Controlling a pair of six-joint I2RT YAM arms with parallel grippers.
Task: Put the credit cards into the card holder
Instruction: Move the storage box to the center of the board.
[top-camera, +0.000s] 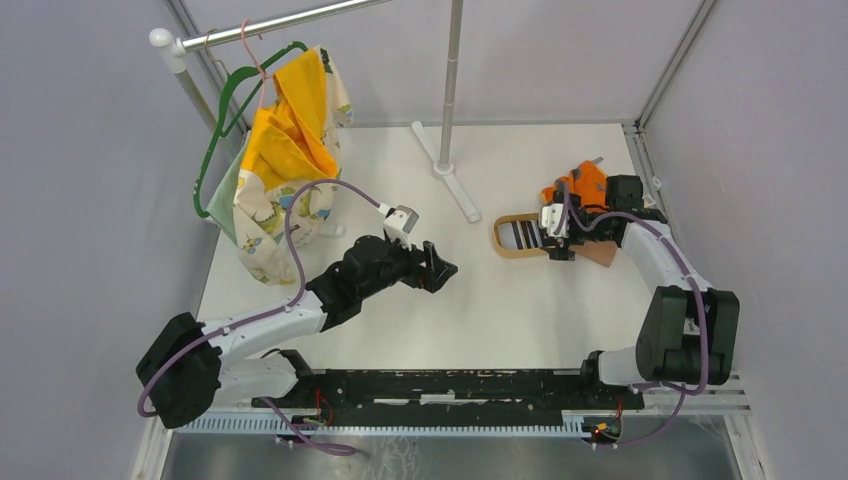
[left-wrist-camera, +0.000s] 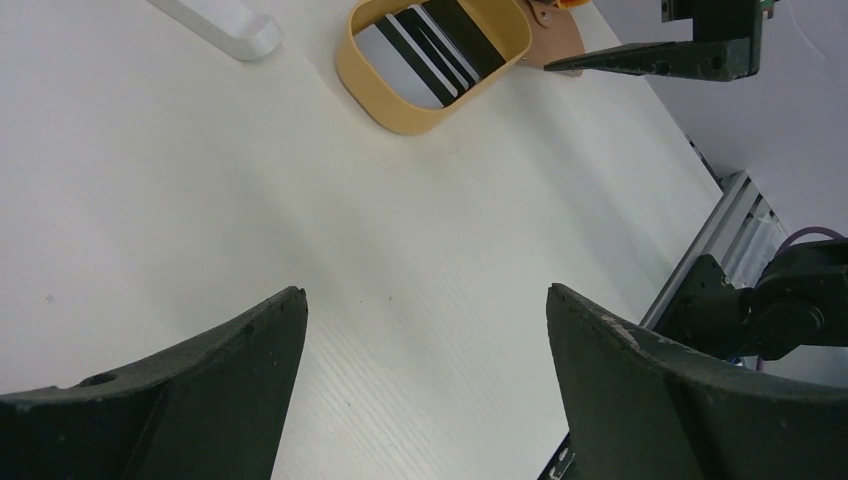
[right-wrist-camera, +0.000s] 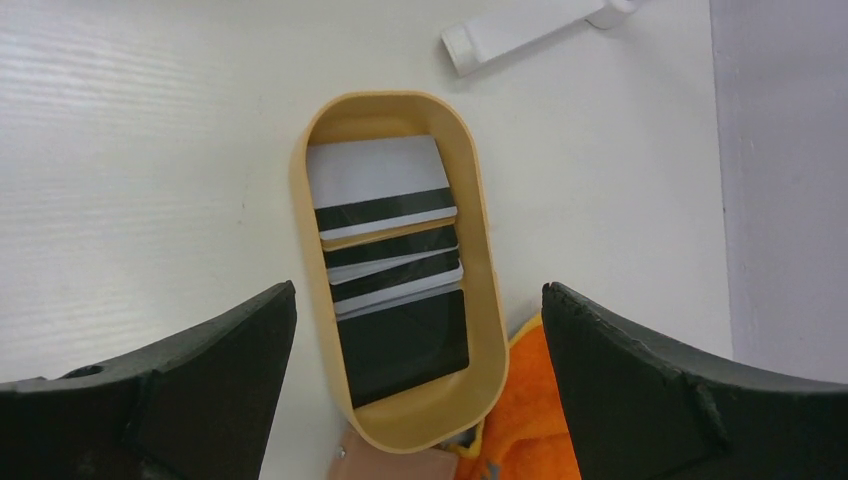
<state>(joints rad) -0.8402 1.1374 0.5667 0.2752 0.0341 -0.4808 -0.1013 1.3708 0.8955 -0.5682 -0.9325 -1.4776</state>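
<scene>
Several credit cards, black, white and striped, lie overlapping in an oval light-wood tray at the right of the table. The reddish-brown card holder lies flat against the tray's right end, mostly hidden; a corner of it shows by the right arm. My right gripper hovers open above the tray's right half, one finger on each side, holding nothing. My left gripper is open and empty over bare table at the middle, well away from the tray.
An orange cloth lies bunched beside the tray and card holder. A white stand foot and pole rise at the back centre. A hanger with yellow patterned fabric hangs at the back left. A metal rail runs along the near edge.
</scene>
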